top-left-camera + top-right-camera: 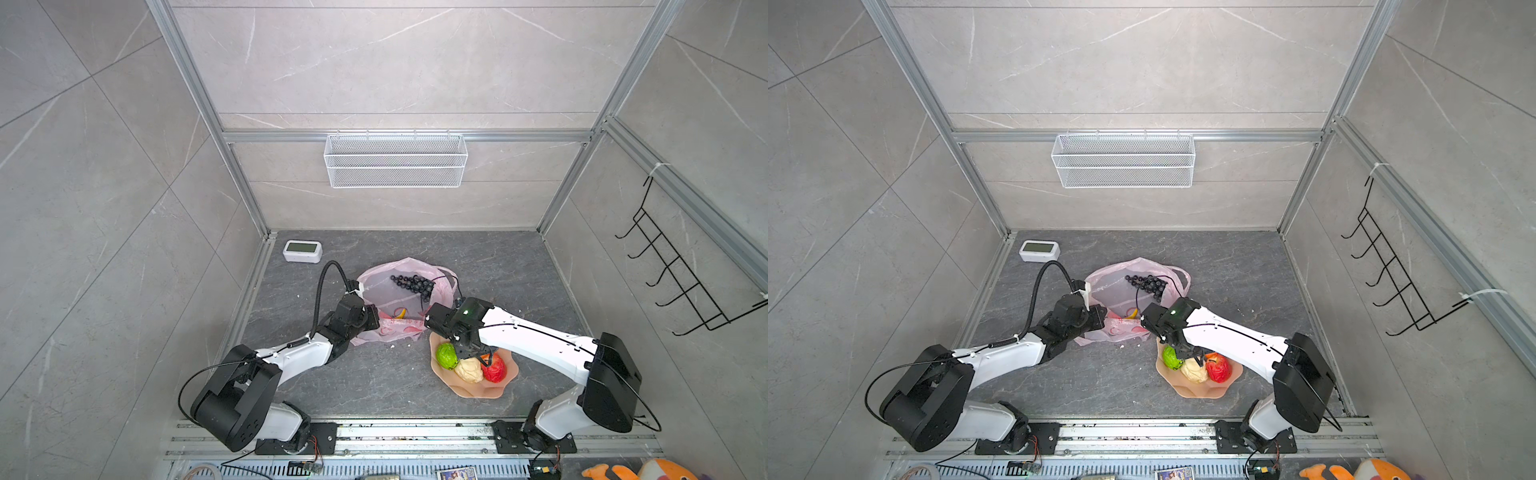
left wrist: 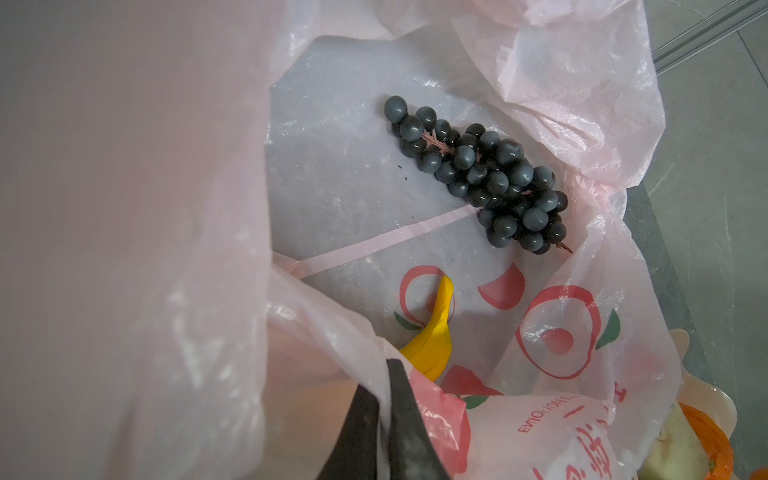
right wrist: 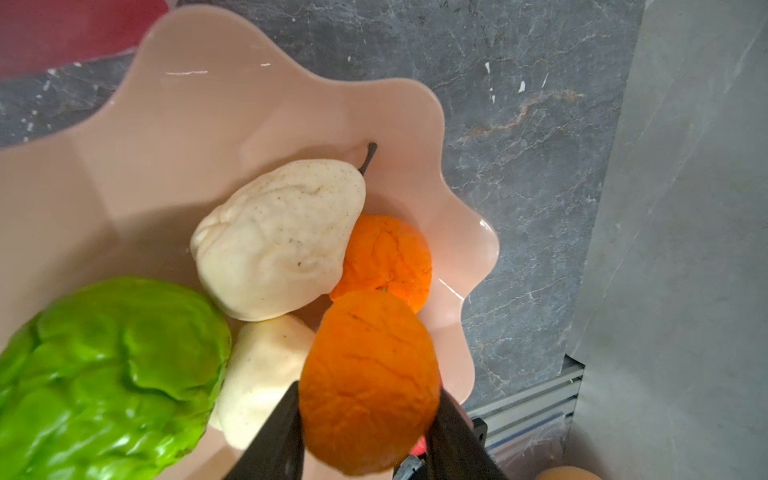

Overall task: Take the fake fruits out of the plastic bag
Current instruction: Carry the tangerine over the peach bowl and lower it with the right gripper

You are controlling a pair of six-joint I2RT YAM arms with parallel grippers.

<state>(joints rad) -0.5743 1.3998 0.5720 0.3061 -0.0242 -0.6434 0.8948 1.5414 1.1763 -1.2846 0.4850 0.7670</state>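
Observation:
The pale pink plastic bag [image 1: 376, 286] [image 1: 1108, 286] lies open on the dark floor. Inside it lie a dark grape bunch [image 1: 413, 284] [image 2: 486, 174] and a yellow banana [image 1: 400, 313] [image 2: 434, 336]. My left gripper [image 1: 374, 318] [image 2: 380, 376] is shut on the bag's near rim [image 2: 440, 415], holding its mouth up. My right gripper [image 1: 478, 355] [image 3: 369, 390] is shut on an orange [image 3: 370, 382] just above the peach dish [image 1: 478, 390] [image 3: 208, 124]. In the dish lie a green ball [image 3: 104, 374], two cream lumps [image 3: 278, 237], another orange [image 3: 386, 257] and a red apple [image 1: 494, 369].
A white clock [image 1: 302, 251] stands at the back left of the floor. A wire basket [image 1: 395, 160] hangs on the back wall and a black hook rack [image 1: 681, 270] on the right wall. An orange plush toy [image 1: 648, 471] lies beyond the front rail.

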